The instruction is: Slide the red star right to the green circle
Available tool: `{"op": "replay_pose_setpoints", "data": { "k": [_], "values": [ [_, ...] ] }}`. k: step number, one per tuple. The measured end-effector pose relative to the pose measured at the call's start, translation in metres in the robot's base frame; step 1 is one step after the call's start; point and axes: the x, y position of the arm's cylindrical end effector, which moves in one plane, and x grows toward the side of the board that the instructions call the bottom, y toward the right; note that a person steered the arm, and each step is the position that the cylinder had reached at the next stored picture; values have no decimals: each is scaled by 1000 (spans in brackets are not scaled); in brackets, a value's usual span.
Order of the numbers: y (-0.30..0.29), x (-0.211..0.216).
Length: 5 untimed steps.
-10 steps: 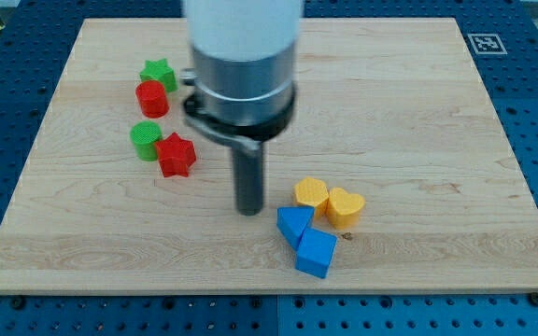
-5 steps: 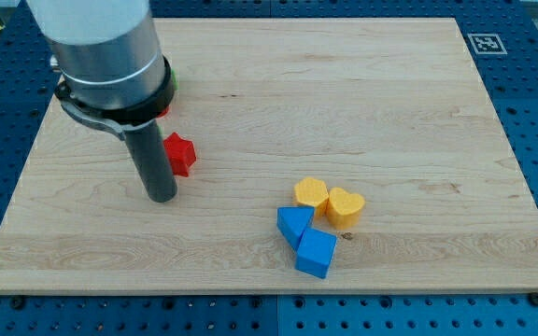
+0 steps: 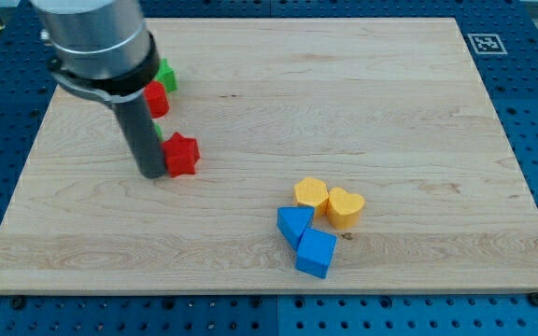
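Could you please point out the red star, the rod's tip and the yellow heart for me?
red star [image 3: 183, 155], camera view, on its top face.
my tip [image 3: 151, 175], camera view, the rod's very lower end, at the star's left.
yellow heart [image 3: 345, 205], camera view, on its top face.

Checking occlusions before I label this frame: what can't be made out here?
- Green circle block: camera view, almost all hidden behind the dark rod; only a sliver shows, shape not readable.
- Red cylinder block and green star block: partly covered by the arm's grey housing.
- Contact between my tip and the red star block: tip sits at the star's left; touching or apart cannot be told.
- Arm: cut off by the view's top.
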Motion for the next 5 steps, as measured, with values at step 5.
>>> {"op": "replay_pose_setpoints", "data": {
  "k": [5],
  "values": [
    [96, -102]
  ]
}}
